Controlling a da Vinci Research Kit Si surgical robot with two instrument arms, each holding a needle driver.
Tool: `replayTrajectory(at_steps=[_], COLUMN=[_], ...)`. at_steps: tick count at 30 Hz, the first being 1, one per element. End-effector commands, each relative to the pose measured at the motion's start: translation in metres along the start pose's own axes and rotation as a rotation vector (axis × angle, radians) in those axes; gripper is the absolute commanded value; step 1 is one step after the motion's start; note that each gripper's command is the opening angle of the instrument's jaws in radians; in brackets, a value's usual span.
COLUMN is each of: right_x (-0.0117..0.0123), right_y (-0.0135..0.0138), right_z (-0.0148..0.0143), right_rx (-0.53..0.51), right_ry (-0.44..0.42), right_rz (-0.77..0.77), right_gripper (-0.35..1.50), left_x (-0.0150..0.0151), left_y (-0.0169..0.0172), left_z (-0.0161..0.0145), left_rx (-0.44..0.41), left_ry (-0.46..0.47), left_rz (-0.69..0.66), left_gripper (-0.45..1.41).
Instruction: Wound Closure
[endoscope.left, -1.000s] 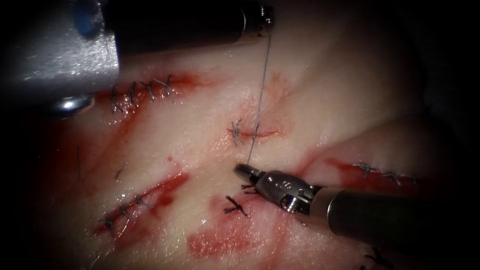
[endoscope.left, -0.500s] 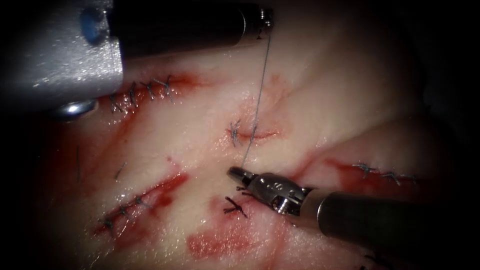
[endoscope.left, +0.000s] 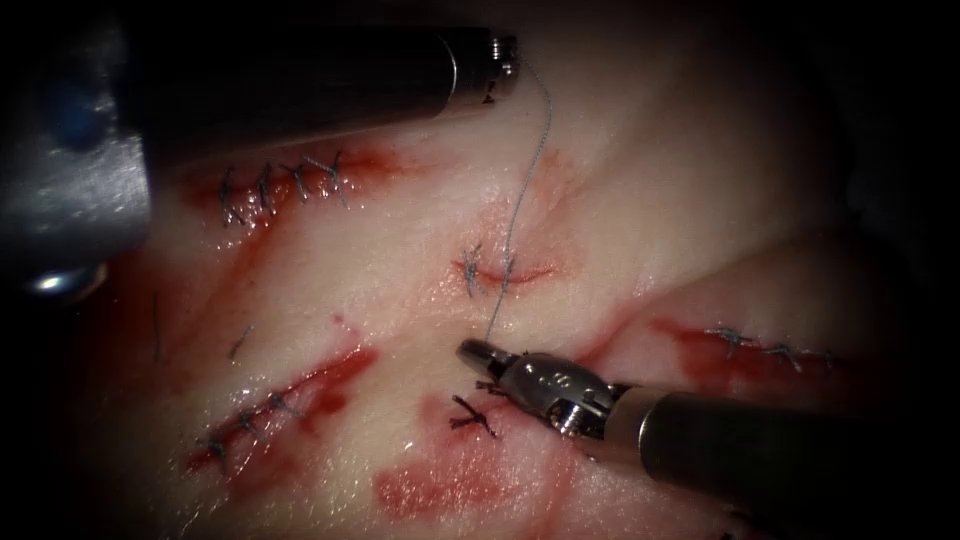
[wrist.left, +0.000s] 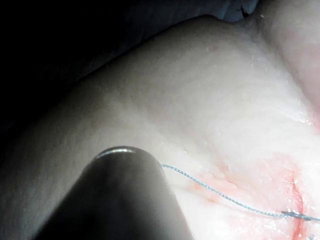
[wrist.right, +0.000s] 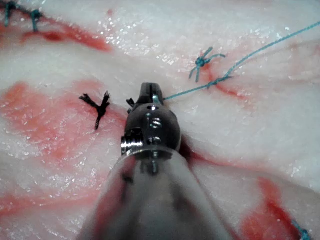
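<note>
The thread (endoscope.left: 515, 215) runs as one line over the small central cut (endoscope.left: 505, 268) — its near end pinched in the closed right tool (endoscope.left: 472, 350) just below the cut, its far end at the left tool (endoscope.left: 503, 55), whose tip is hidden — no needle visible.

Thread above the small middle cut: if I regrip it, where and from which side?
Probably the free span of thread above the cut, come at from the right. There it hangs off the tissue, slightly bowed, between the left tool and the right tool, whose jaws are shut on its lower end.
</note>
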Motion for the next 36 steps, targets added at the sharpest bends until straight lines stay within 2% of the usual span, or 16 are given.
replayTrajectory(at_steps=[1, 6, 8, 11, 16, 17, 21, 22, 25, 27, 30, 36], right_x=[0.0002, 0.0008, 0.0016, 0.0023, 0.0048, 0.0053, 0.0062, 0.0062, 0.0059, 0.0059, 0.0059, 0.0058], right_y=[0.0006, 0.0014, 0.0015, 0.0016, 0.0038, 0.0045, 0.0069, 0.0075, 0.0095, 0.0099, 0.0114, 0.0138], right_z=[0.0005, 0.0001, -0.0003, -0.0007, -0.0029, -0.0033, -0.0033, -0.0029, -0.0013, -0.0009, 0.0002, 0.0024], right_rx=[-0.009, -0.009, -0.003, 0.0, 0.02, 0.021, 0.012, 0.017, 0.058, 0.065, 0.065, 0.063], right_ry=[0.019, 0.069, 0.105, 0.124, 0.153, 0.155, 0.15, 0.149, 0.151, 0.153, 0.162, 0.193], right_rz=[0.009, 0.04, 0.077, 0.093, 0.127, 0.135, 0.149, 0.149, 0.139, 0.137, 0.134, 0.12], right_gripper=[0.24, 1.06, 1.21, 1.23, 1.09, 1.01, 0.37, 0.29, -0.16, -0.2, -0.35, -0.35], left_x=[0.0, -0.0023, -0.0032, -0.0036, -0.0033, -0.0032, -0.0027, -0.0027, -0.0027, -0.0028, -0.0031, -0.0038], left_y=[-0.0003, 0.0016, 0.0025, 0.0032, 0.0049, 0.0053, 0.0064, 0.0066, 0.0074, 0.0077, 0.0085, 0.0102], left_z=[0.0001, -0.0025, -0.0038, -0.0047, -0.0068, -0.0071, -0.008, -0.0082, -0.0086, -0.0087, -0.009, -0.0099], left_rx=[-0.01, -0.071, -0.099, -0.106, -0.118, -0.119, -0.131, -0.136, -0.143, -0.147, -0.157, -0.174], left_ry=[-0.017, -0.066, -0.071, -0.072, -0.044, -0.036, -0.022, -0.019, -0.022, -0.02, -0.014, 0.004], left_rz=[0.008, 0.053, 0.07, 0.075, 0.076, 0.074, 0.05, 0.045, 0.024, 0.015, 0.0, -0.036], left_gripper=[-0.45, -0.45, -0.45, -0.45, -0.45, -0.45, -0.45, -0.45, -0.45, -0.45, -0.45, -0.45])
